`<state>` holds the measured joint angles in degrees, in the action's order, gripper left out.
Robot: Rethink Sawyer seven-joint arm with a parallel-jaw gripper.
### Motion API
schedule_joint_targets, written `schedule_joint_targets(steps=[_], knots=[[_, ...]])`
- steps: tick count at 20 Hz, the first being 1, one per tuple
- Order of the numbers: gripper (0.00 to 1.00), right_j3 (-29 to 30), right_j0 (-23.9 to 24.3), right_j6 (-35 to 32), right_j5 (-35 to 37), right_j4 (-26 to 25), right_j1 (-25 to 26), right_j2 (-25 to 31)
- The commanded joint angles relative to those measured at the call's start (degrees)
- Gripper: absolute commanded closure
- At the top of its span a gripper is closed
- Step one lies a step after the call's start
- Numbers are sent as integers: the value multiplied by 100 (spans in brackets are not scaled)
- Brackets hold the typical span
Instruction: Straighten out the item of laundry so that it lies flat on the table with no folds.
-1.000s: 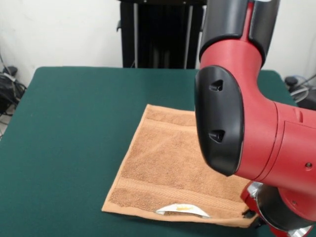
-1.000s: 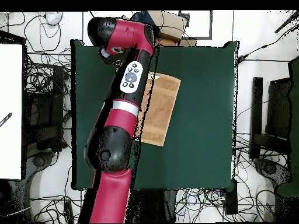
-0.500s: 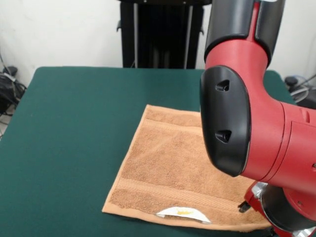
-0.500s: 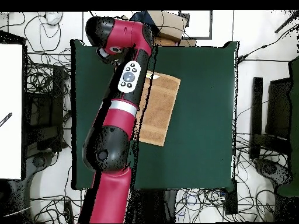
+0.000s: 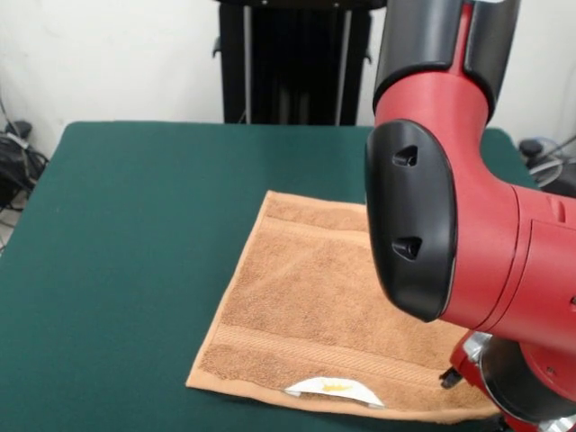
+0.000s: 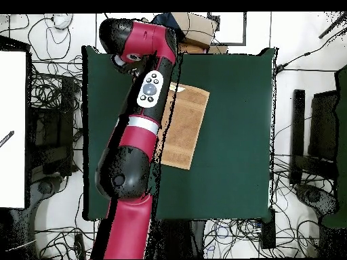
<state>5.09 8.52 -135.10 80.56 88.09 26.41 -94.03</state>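
Towel: a light orange-tan terry towel (image 5: 315, 315) lies spread flat on the table, woven bands showing near its ends.
Label: a white label with a yellow mark (image 5: 333, 388) sits at the towel's front hem.
Position: seen from overhead, the towel (image 6: 186, 128) lies across the middle of the table, reaching toward the edge farther from the robot's base, partly under the arm.
Table: a dark green felt top (image 5: 126, 234), bare around the towel's visible sides.
Arm: the red and black arm (image 5: 459, 207) fills the right of the front view and hides the towel's right side.
Gripper: hidden by the arm's bulk; I cannot tell how its claw stands.
Surroundings: tangled cables (image 6: 51, 95) on the floor, a cardboard box (image 6: 193, 28) beyond the far edge.
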Motion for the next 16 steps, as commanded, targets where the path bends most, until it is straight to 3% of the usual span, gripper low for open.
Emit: schedule_joint_targets(steps=[1, 5, 8, 13, 16], knots=[[0, 262, -196, -1483, -204, -160, -173, -417], [0, 639, -526, -1038, -88, -676, -390, 220], [0, 1242, -990, -494, -3, -1222, -726, 1040], [0, 3025, -2106, 960, -112, -2392, -1797, 2601], [0, 3911, -2561, 1709, -311, -2993, -2436, 3193]])
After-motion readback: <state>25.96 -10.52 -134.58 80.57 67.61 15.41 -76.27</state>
